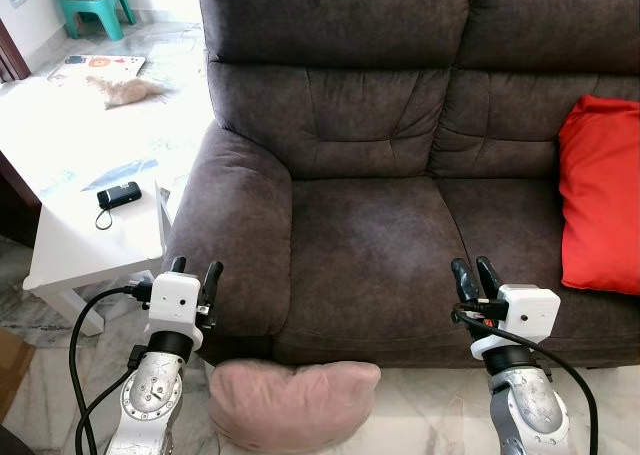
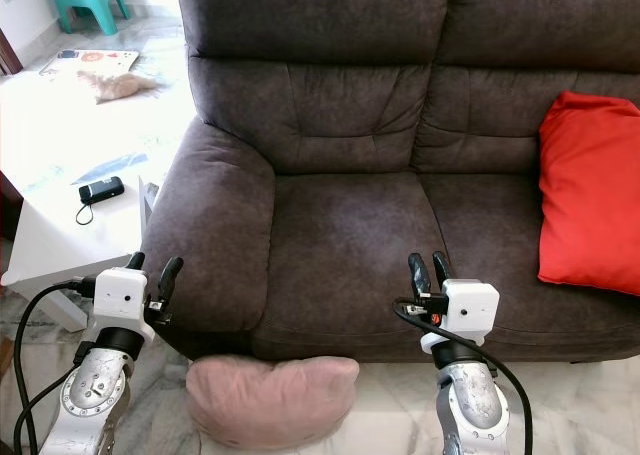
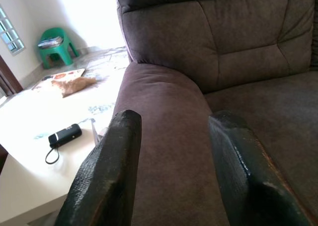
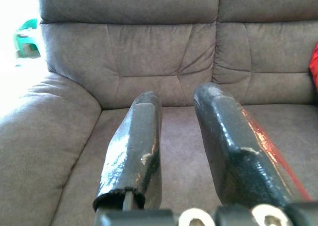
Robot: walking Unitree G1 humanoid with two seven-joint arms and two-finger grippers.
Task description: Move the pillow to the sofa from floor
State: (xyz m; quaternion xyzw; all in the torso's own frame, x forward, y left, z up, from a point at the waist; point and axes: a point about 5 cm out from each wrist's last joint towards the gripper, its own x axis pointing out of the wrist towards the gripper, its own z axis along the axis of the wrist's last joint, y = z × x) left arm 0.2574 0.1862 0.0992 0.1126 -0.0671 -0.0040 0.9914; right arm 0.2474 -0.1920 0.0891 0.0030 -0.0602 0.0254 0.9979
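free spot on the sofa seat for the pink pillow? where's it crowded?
Left seat cushion is bare, bordered by the padded armrest and the red pillow, which crowds the right. Pink pillow lies on the floor between both open grippers, left, right.

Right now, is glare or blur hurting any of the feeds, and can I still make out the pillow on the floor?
Both eye views are sharp: the pink pillow lies clearly on the floor against the sofa front; the white table at upper left is washed out by daylight. Left wrist view: window side blown out, near fingers soft. Right wrist view: left edge overexposed, fingers blurred, sofa sharp.
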